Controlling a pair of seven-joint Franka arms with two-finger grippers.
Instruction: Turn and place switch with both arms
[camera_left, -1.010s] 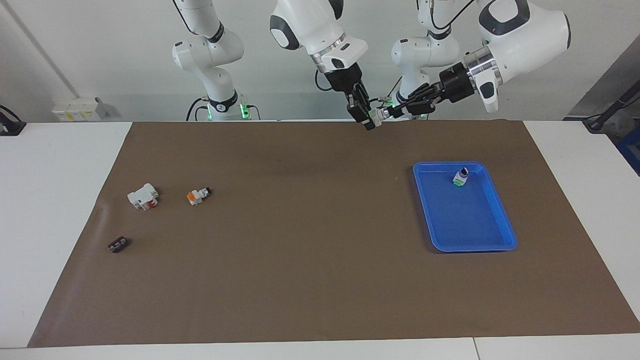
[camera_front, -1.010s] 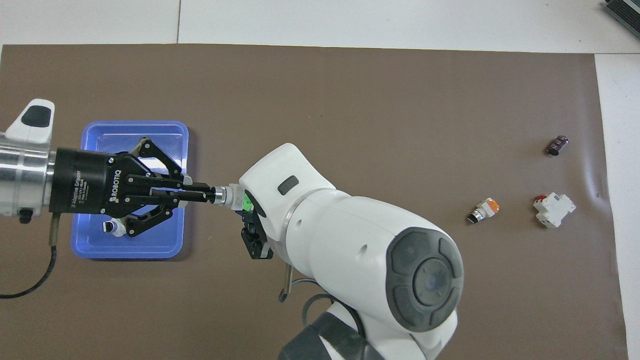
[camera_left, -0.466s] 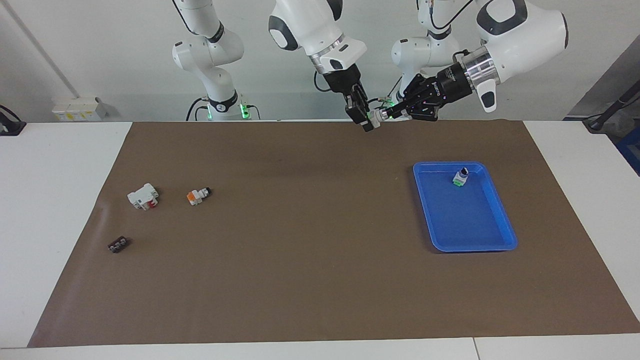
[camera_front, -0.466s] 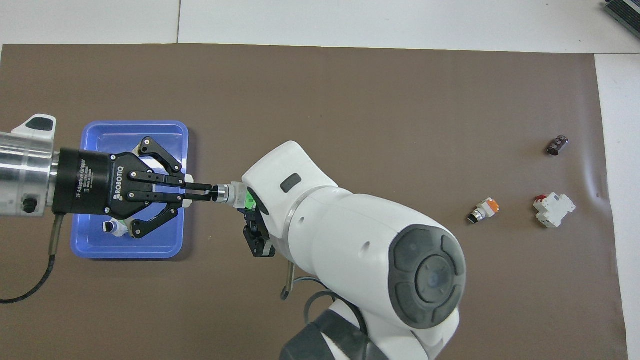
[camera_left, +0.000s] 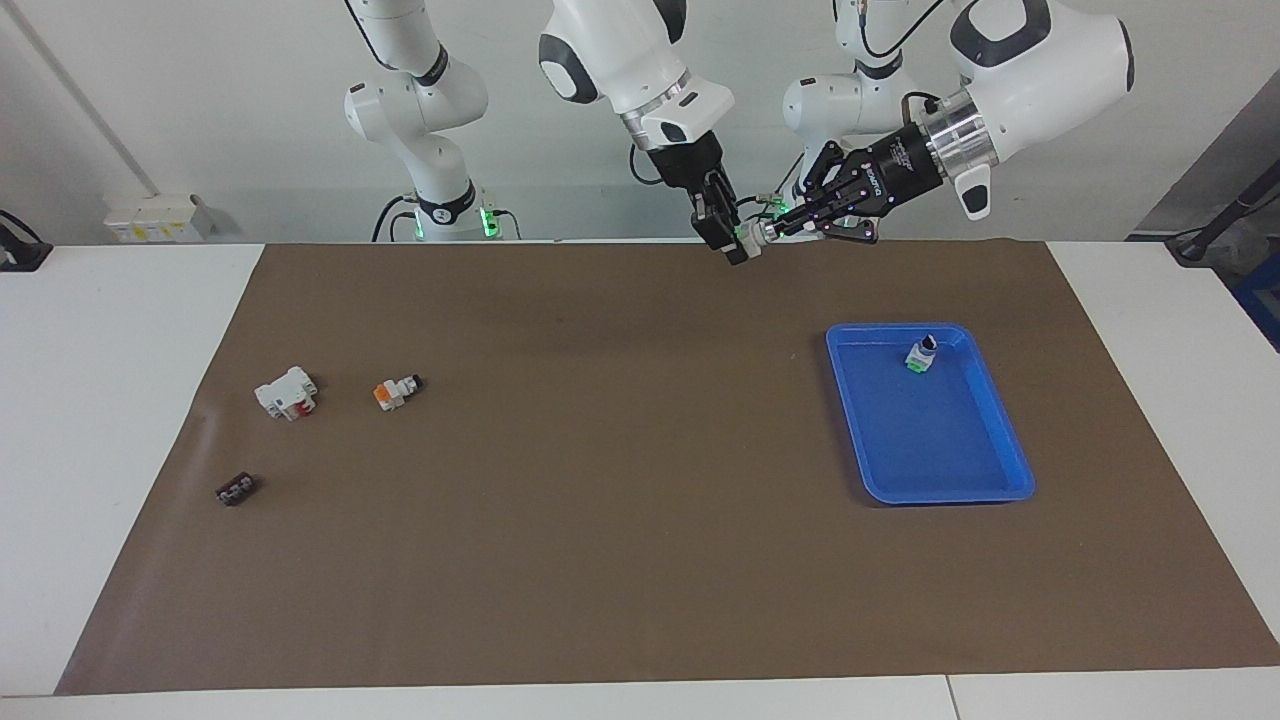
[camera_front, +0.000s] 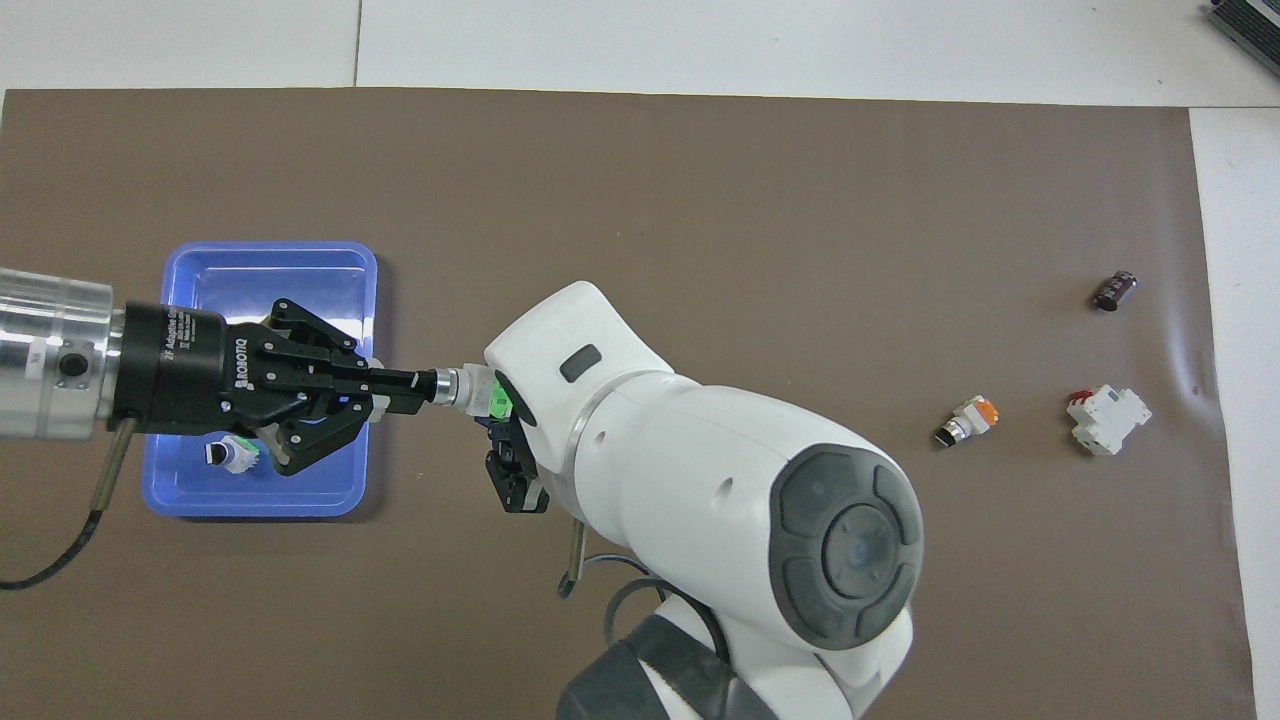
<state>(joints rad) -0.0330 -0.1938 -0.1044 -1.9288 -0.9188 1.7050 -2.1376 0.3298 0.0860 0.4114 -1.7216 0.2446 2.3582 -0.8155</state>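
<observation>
A switch (camera_left: 752, 236) (camera_front: 472, 391) with a white-grey body and a green base face hangs in the air over the brown mat (camera_left: 620, 520), beside the blue tray (camera_left: 940, 497) (camera_front: 260, 505). My right gripper (camera_left: 738, 240) (camera_front: 497, 415) is shut on its body, largely hidden under its own wrist in the overhead view. My left gripper (camera_left: 776, 229) (camera_front: 425, 383) comes in slanting down from the tray's side, fingertips shut on the black knob tip. A second switch (camera_left: 921, 355) (camera_front: 228, 455) stands in the tray. A third (camera_left: 396, 391) (camera_front: 966, 420), with an orange base, lies on the mat.
A white block with red parts (camera_left: 287, 393) (camera_front: 1108, 418) lies beside the orange-based switch, toward the right arm's end of the table. A small dark strip (camera_left: 235, 489) (camera_front: 1115, 291) lies farther from the robots than that block. The lower parts of my two arms stand at the robots' edge.
The left gripper has rolled about its own axis while holding the knob, its side links swinging round. The right gripper and the switch body stayed nearly in place.
</observation>
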